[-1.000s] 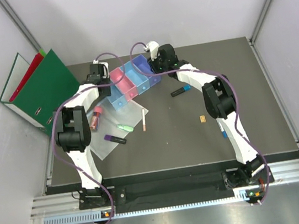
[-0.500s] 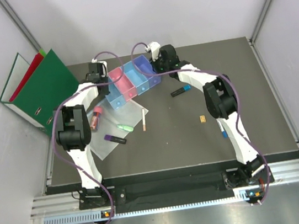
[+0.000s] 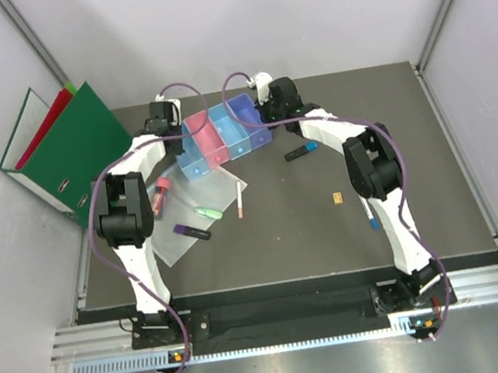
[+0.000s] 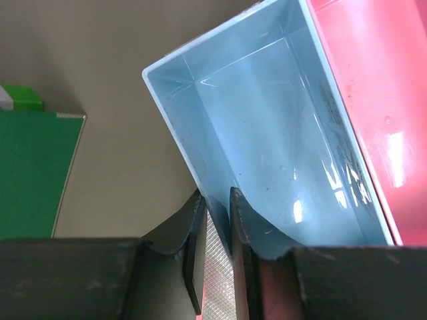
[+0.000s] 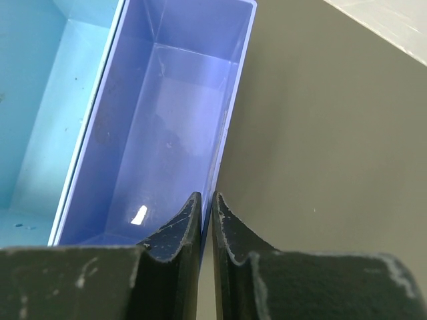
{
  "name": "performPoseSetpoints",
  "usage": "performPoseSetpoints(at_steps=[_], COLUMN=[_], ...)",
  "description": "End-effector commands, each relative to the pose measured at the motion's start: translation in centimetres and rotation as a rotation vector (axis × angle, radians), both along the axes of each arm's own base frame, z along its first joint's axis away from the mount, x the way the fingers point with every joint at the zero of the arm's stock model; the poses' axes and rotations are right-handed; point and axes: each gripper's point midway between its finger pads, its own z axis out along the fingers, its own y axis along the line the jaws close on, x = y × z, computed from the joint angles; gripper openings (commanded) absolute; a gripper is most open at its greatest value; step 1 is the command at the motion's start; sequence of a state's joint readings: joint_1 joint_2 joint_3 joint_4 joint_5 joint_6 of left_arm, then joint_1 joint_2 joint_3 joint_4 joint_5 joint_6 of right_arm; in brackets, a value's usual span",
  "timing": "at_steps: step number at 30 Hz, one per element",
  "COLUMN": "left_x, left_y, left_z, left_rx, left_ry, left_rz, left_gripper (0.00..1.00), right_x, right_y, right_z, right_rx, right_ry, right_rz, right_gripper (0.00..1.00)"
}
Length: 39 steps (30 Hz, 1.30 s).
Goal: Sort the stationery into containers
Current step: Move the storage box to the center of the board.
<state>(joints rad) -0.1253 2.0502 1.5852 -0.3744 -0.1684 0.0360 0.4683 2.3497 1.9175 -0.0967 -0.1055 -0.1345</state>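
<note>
You are holding the row of four joined translucent plastic bins (image 3: pixel 222 137) at both of its ends. Your left hand (image 4: pixel 215 203) is closed almost fully, and it is pinching the end wall of the light blue rectangular bin (image 4: pixel 267 133), which is sitting beside the pink bin (image 4: pixel 367 80). Your right hand (image 5: pixel 205 200) is closed to a thin gap and is gripping the side wall of the purple rectangular bin (image 5: pixel 173 120).

Compared with a second ago, the row is now lying a little more to the right, with its right end nearer to the arm bases. So you are shifting the containers, not the stationery.

The green highlighter (image 3: pixel 206 213), the dark purple marker (image 3: pixel 191 231) and the pink-capped glue stick (image 3: pixel 161 194) are lying on or beside the clear flat plastic sleeve (image 3: pixel 178 243). The black marker with a blue cap (image 3: pixel 301 151) and the tiny tan block (image 3: pixel 336 197) are lying on the dark surface (image 3: pixel 410 145), apart from the bins. In my judgement, the sorting itself is not yet beginning.
</note>
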Motion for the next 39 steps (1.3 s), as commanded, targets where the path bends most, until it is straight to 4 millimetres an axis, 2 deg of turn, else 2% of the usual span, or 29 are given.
performPoseSetpoints(at_steps=[1, 8, 14, 17, 26, 27, 28, 32, 36, 39], left_x=[1.9, 2.4, 2.3, 2.3, 3.5, 4.0, 4.1, 4.7, 4.5, 4.4], left_y=[-4.7, -7.4, -9.2, -10.3, -11.1, -11.4, -11.7, -12.5, -13.2, -13.4], left_z=[2.2, 2.2, 2.1, 1.9, 2.8, 3.4, 3.0, 3.6, 3.8, 3.9], left_rx=[-0.067, -0.115, -0.119, -0.133, -0.125, -0.127, -0.131, -0.14, -0.153, -0.156], left_ry=[-0.077, -0.081, -0.082, -0.079, -0.116, -0.131, -0.12, -0.138, -0.139, -0.142], left_rz=[-0.166, -0.265, -0.335, -0.371, -0.373, -0.379, -0.385, -0.4, -0.42, -0.425], left_gripper=[0.18, 0.18, 0.17, 0.17, 0.17, 0.17, 0.16, 0.15, 0.1, 0.08], right_x=[-1.2, -1.3, -1.0, -1.5, -1.5, -1.6, -1.6, -2.3, -2.4, -2.3], right_y=[0.5, -0.5, -2.2, -3.0, -4.1, -4.3, -4.5, -5.4, -6.5, -7.0], right_z=[2.9, 3.2, 3.8, 3.5, 4.1, 4.0, 4.2, 3.5, 3.4, 4.1], right_rx=[0.033, 0.016, -0.014, -0.028, -0.044, -0.048, -0.045, -0.059, -0.073, -0.071], right_ry=[-0.023, -0.026, -0.048, -0.038, -0.046, -0.043, -0.042, -0.019, -0.017, -0.028], right_rz=[-0.002, -0.06, -0.137, -0.167, -0.193, -0.204, -0.212, -0.235, -0.279, -0.297], right_gripper=[0.08, 0.06, 0.04, 0.04, 0.02, 0.02, 0.02, 0.02, 0.01, 0.01])
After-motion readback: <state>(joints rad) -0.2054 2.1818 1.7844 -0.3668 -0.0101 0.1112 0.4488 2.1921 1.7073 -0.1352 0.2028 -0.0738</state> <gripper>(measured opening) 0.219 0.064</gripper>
